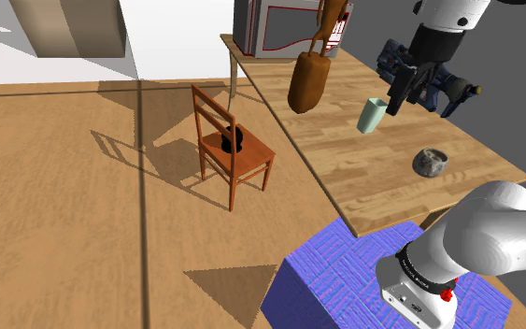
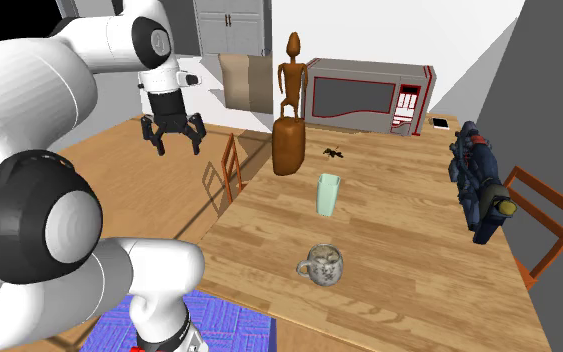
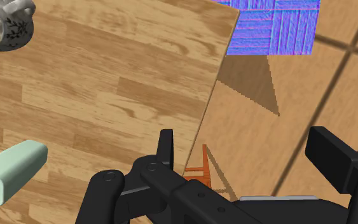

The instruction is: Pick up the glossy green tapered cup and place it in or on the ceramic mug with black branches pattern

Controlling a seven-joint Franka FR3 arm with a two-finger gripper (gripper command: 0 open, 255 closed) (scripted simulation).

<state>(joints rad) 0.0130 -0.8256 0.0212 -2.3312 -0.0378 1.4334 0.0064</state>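
Observation:
The pale green tapered cup (image 1: 373, 114) (image 2: 328, 193) stands upright in the middle of the wooden table (image 1: 373, 187). The grey mug with black branch markings (image 1: 430, 162) (image 2: 323, 263) (image 3: 4, 25) sits nearer the stand, apart from the cup. My black gripper (image 1: 399, 99) (image 2: 175, 141) (image 3: 247, 153) hangs open and holds nothing, high above the table. In the wrist view the cup (image 3: 12, 170) lies off to the side beyond one finger (image 3: 166, 147), and the gap between the fingers is over the table's edge and the floor.
A tall brown wooden figure (image 2: 290, 110) and a red-trimmed microwave (image 2: 369, 97) stand at the table's far end. A dark blue toy (image 2: 479, 185) lies along one side. Wooden chairs (image 1: 231, 145) (image 2: 539, 215) flank the table. The blue stand (image 1: 345, 280) is close by.

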